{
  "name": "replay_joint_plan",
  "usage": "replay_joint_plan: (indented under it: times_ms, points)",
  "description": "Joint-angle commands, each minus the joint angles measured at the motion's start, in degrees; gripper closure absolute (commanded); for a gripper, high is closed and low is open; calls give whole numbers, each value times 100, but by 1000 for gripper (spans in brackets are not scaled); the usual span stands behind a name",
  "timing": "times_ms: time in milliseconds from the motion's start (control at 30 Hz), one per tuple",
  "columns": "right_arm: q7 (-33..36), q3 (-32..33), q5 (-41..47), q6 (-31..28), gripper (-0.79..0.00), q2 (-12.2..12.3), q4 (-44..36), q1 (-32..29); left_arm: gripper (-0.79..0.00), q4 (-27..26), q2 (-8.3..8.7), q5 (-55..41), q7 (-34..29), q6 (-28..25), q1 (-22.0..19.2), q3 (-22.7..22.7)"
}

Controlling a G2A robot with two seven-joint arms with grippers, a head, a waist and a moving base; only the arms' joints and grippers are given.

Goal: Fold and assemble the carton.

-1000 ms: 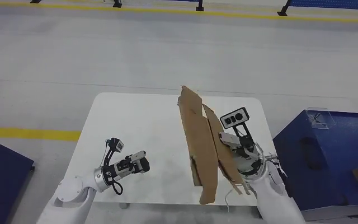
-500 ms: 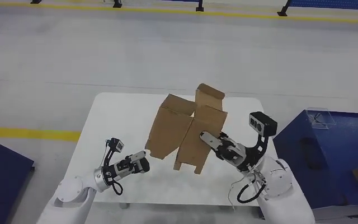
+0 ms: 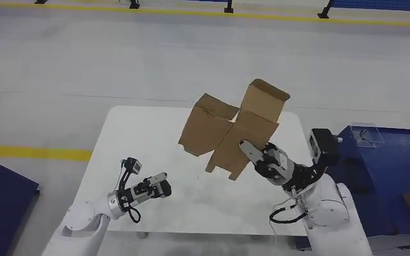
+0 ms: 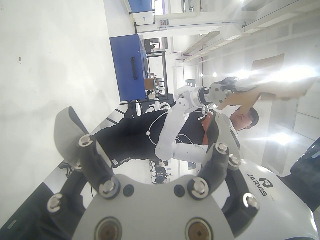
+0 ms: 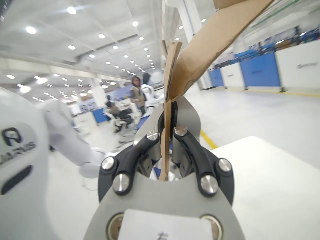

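Observation:
A brown cardboard carton [image 3: 234,131], partly spread with its flaps open, hangs tilted in the air over the right half of the white table [image 3: 141,134]. My right gripper [image 3: 248,150] is shut on its near lower edge; in the right wrist view the fingers [image 5: 186,116] pinch a thin cardboard panel [image 5: 166,96] edge-on, and a flap [image 5: 212,43] leans off to one side. My left gripper [image 3: 164,186] lies low over the table's front left, open and holding nothing, well apart from the carton. From the left wrist view, the carton [image 4: 265,86] shows far off beyond that open gripper [image 4: 142,138].
A blue bin [image 3: 368,176] stands right of the table, close to the right arm. Another blue object [image 3: 9,195] sits at the left edge of the view. Bare tabletop lies between the left gripper and the carton.
The right arm rotated the carton nearly in place, turning it from a flat, edge-on sheet to a spread shape. The left arm stayed still.

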Motion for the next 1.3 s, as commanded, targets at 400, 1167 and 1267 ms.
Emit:
replay_joint_plan:
  times_ms: [400, 1167, 1267]
  points:
    - [-6716, -263, -11268, 4615, 0, 9, -256, -284, -785, 0, 0, 0, 0, 0, 0, 0]
    - [-4664, -252, -5335, 1709, 0, 35, -667, -419, -785, 0, 0, 0, 0, 0, 0, 0]
    - [-3182, -474, -3092, 625, 0, 69, -561, -501, -785, 0, 0, 0, 0, 0, 0, 0]
